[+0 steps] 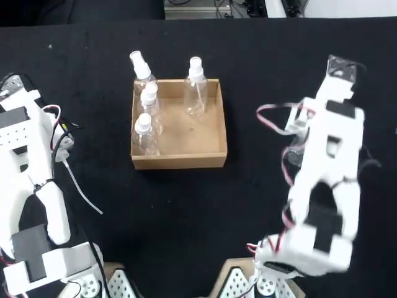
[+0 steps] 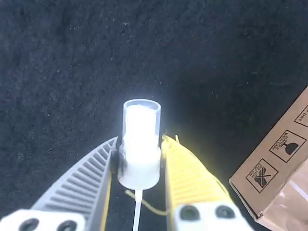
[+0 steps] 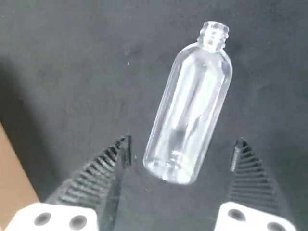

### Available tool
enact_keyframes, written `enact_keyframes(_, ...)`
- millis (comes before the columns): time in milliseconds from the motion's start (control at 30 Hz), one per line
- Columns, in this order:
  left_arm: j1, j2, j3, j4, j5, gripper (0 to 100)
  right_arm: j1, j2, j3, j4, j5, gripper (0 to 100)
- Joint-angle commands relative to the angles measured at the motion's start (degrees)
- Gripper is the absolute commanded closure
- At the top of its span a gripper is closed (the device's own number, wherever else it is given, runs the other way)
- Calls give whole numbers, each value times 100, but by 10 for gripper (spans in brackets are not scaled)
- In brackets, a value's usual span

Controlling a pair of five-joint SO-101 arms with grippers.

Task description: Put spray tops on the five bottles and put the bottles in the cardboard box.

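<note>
Holding a spray top [image 2: 140, 139] by its collar, the left pincer [image 2: 139, 144] is clenched on it. The capped nozzle end points away from the wrist and the thin dip tube [image 2: 136, 211] trails back between the fingers, so its long axis runs along the pincer's reach. It hangs over the black table [image 2: 72, 57], near a corner of the cardboard box [image 2: 279, 159].

The right pincer [image 3: 182, 142] is released, its fingers spread on either side of the uncapped bottle [image 3: 190, 106] and touching neither wall. That bottle lies on its side on the table. Its base sits between the fingertips and its open threaded neck is at the far end, with the long axis slanted a little off the pincer's own line.

The step in hand looks to be grasping this bottle. A good grip would close squarely across the lower body and leave the neck free for the tube to enter. The clear round wall seems likely to roll or slip under an uneven squeeze.

Farther off, four capped bottles [image 1: 196, 87] stand upright at the box. Three are clearly inside; I cannot tell whether the one at the far corner [image 1: 139, 65] is.
</note>
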Motion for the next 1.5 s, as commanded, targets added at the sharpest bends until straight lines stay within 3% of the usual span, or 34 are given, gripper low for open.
enact_keyframes(0, -48, -105, -347, 9, -53, 949, 299, 1121, -2044, 853, -360, 701)
enact_keyframes(367, -40, -105, -365, 0, -44, 949, 484, 3600, -5033, 2154, -457, 701)
enact_keyframes(800, -40, -105, -356, 9, -44, 949, 475, 5226, -6545, 2787, -387, 707)
enact_keyframes(1067, -40, -105, -374, 18, -44, 949, 492, 5314, -7134, 2971, -88, 917)
enact_keyframes(1333, -48, -105, -338, 44, -44, 949, 492, 5578, -7407, 2462, 2409, 957)
enact_keyframes(1467, -48, -105, -382, 26, -44, 949, 774, 5543, -7618, 2585, 3200, 959)
